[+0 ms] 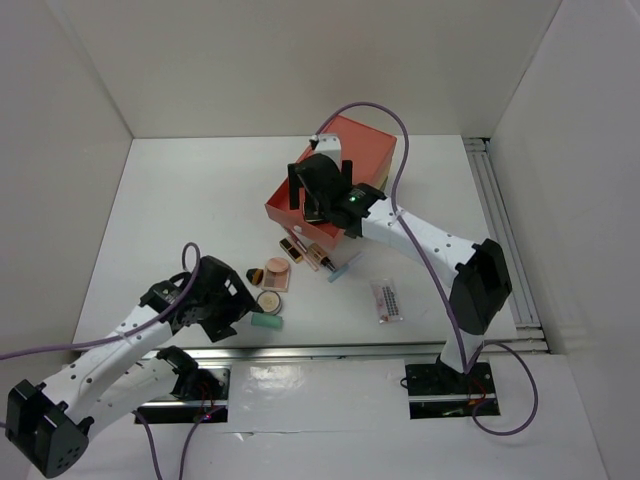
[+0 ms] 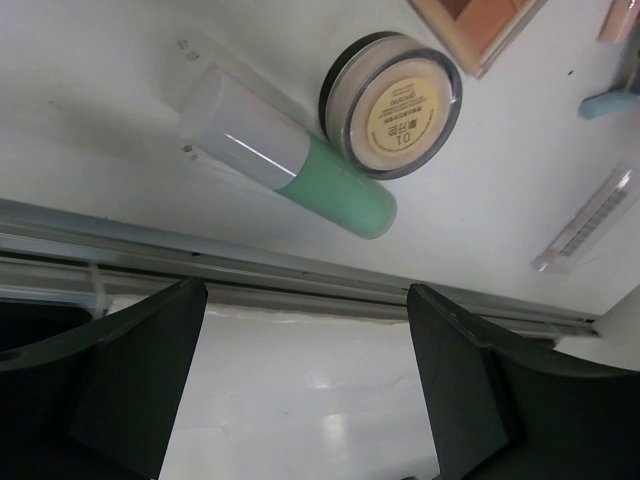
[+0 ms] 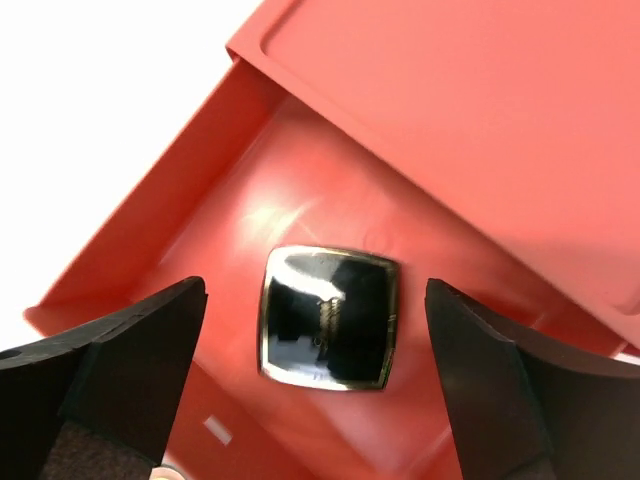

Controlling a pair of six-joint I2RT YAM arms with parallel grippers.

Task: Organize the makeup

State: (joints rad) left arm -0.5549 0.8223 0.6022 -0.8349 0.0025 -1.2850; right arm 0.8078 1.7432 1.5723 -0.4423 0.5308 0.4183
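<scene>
Between the wide-spread fingers of the right gripper [image 1: 320, 182] nothing is being held: the jaws are standing apart above the open drawer [image 3: 190, 180] of the coral drawer box [image 3: 430, 90]. The black square compact [image 3: 328, 318] is lying on the drawer floor beneath them, touching neither finger. It is probably sitting flat, though glare on its lid is making that hard to confirm. Over at the near edge of the table [image 1: 200, 200], the left gripper [image 2: 305, 300] is likewise hanging open and empty, its fingers framing the metal rail [image 2: 300, 265]. The white-green tube [image 2: 285, 165] is lying just beyond, and the round beige compact [image 2: 393, 105] is touching the tube's green end. Further out, a square palette [image 2: 480, 25], a blue stick [image 2: 605, 103] and the clear lash pack [image 2: 590, 220] are waiting on the table, apart from the box, so most of the sorting is looking undone. The risks are sitting close to both claws. On the right, a careless lift could be catching the drawer's wall with a finger and dragging the light box or pushing the drawer askew. On the left, closing on the tube could be nudging the compact touching it, and the round tube could be rolling toward the rail if a finger is meeting it off-centre.
</scene>
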